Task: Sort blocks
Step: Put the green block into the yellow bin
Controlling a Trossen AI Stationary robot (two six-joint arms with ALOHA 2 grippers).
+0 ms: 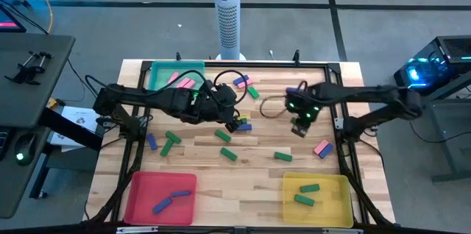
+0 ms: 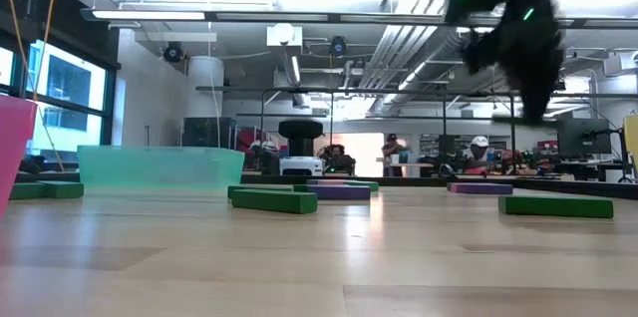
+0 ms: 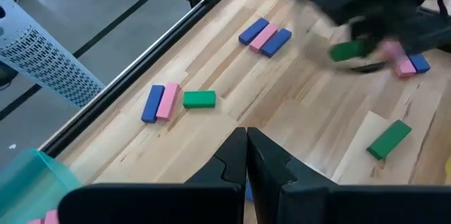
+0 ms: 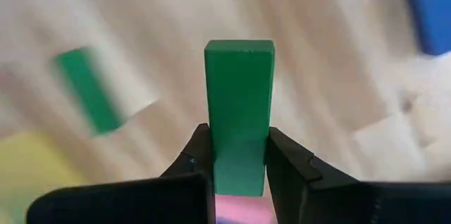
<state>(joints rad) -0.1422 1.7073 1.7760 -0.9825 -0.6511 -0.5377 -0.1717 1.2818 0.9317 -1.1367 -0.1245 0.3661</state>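
Observation:
My right gripper (image 1: pixel 300 125) hangs above the table's right middle, shut on a green block (image 4: pixel 239 83). The left wrist view also shows that green block (image 3: pixel 349 51), blurred. My left gripper (image 1: pixel 234 122) hovers over the table's middle with its fingers (image 3: pixel 246 139) shut and nothing showing between the tips. Loose green blocks (image 1: pixel 223 137), a blue block (image 1: pixel 151 141) and a pink-and-blue pair (image 1: pixel 322 148) lie flat on the wood. Pink blocks (image 1: pixel 184 82) lie in the teal tray, blue blocks (image 1: pixel 173 199) in the red tray, and green blocks (image 1: pixel 307 193) in the yellow tray. My right gripper pinches the green block's near end (image 4: pixel 239 160) between its two fingers (image 4: pixel 201 155). The block lies along the fingers, and its free end (image 4: pixel 239 51) sticks out past the tips toward the table. It is lifted clear of the wood.
The teal tray (image 1: pixel 156 72) stands at the far left, the red tray (image 1: pixel 136 190) at the near left and the yellow tray (image 1: pixel 342 190) at the near right. A white perforated column (image 1: pixel 228 13) stands beyond the far edge. Bare wood lies between the two near trays.

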